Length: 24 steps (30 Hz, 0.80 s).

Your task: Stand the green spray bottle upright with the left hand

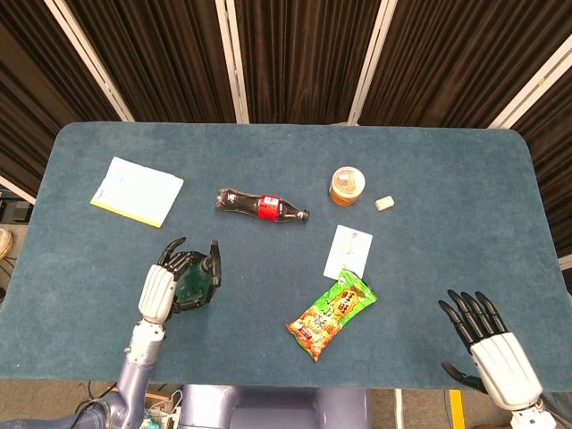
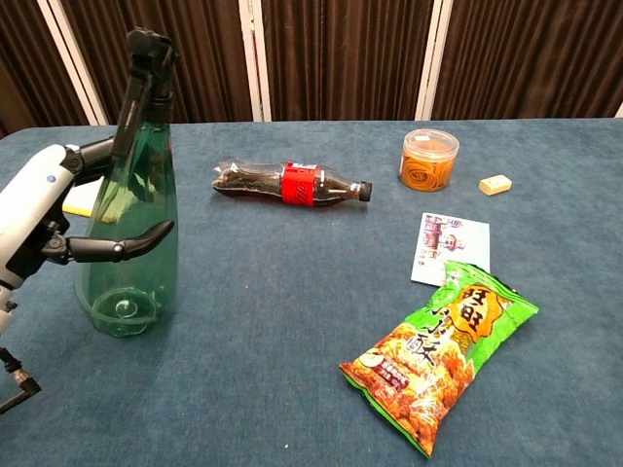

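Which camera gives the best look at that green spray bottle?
The chest view: it shows the green spray bottle side-on, nearly upright, black nozzle on top, the left hand around it. The head view looks straight down, so the bottle is just a dark green blob between fingers.
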{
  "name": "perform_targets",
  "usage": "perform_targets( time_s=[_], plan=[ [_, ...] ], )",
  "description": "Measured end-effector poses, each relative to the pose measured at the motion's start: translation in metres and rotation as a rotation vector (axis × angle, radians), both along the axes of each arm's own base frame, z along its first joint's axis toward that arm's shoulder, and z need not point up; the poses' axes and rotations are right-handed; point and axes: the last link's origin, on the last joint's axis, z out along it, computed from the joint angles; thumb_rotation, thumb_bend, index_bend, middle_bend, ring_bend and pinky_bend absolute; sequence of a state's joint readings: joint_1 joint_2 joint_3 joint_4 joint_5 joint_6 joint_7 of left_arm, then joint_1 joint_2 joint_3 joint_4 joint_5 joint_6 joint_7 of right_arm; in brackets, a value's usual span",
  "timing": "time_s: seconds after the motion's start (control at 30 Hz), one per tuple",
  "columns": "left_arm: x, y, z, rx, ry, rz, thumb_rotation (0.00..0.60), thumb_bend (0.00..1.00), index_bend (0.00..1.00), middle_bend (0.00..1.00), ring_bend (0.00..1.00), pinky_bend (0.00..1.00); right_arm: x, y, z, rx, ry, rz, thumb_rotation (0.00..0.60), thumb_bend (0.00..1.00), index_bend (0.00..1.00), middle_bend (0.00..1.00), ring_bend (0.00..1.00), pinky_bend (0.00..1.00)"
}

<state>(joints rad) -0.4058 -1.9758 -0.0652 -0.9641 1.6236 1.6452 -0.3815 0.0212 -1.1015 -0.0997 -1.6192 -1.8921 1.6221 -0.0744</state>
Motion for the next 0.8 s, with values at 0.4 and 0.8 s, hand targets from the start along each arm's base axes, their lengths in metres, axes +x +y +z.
perform_targets(
  time_s=[0.4,0.8],
  plan=[
    [-0.015,-0.012,-0.001,0.060,-0.019,-0.002,0.600,0.43,0.58,0.54,0.37,0.15,0.000,0.001,0.001,0.025,-0.016,0.001,0.600,0.21,0.00,0.00,0.00,0.01],
    [-0.031,-0.016,-0.005,0.057,-0.051,0.034,0.600,0.18,0.47,0.41,0.28,0.15,0.001,0.002,-0.001,0.026,-0.007,-0.007,0.600,0.21,0.00,0.00,0.00,0.01]
  ],
)
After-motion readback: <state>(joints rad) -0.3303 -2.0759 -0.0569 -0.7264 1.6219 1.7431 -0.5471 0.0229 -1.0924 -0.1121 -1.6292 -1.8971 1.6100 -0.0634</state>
